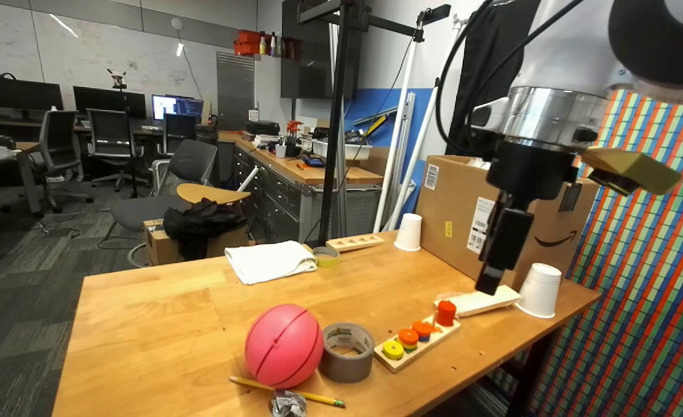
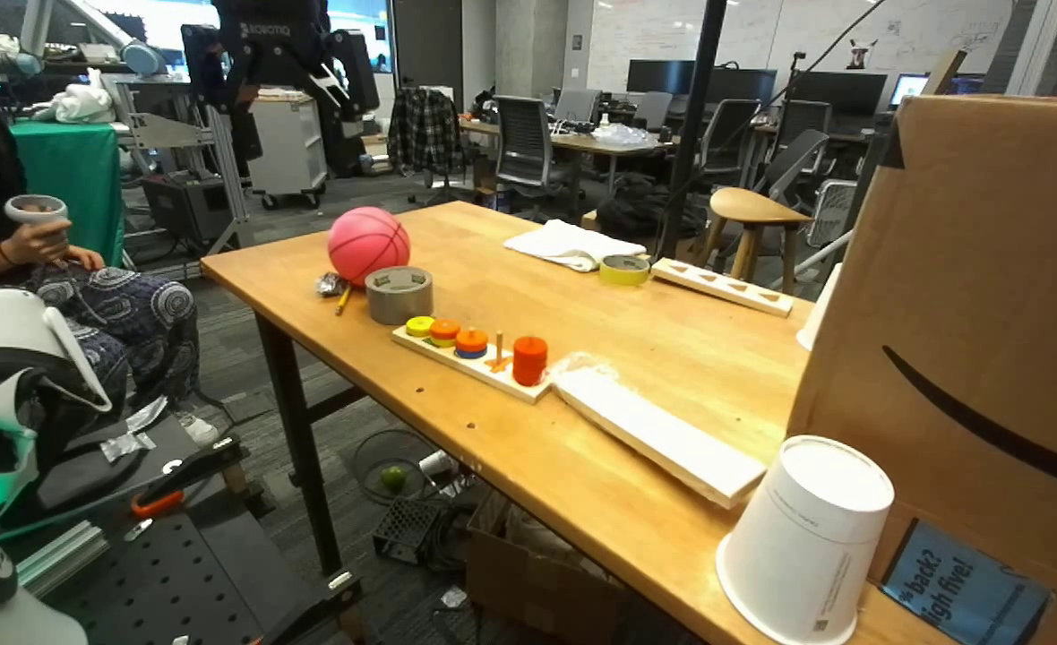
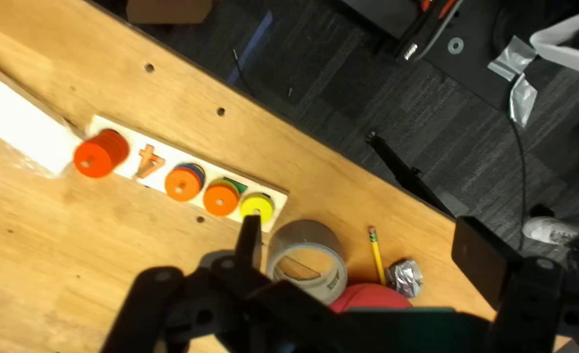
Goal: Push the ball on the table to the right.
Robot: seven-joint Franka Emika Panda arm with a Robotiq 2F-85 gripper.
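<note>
My tool [image 3: 363, 249] is wide, nothing in it. Ball [image 1: 284, 346] on wood bench [image 1: 162, 324], just beside duct tape [image 1: 347, 369]; can't tell if touching. If I push too hard, it'd prob. roll off; tape, or pencil [image 1: 314, 397] nr tape, might deflect it. Office w/ chairs [image 2: 524, 125] well beyond tape.

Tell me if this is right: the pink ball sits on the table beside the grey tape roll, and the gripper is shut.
The gripper is open, not shut: the wrist view shows its fingers wide apart. The pink ball does sit on the table beside the grey tape roll.
</note>
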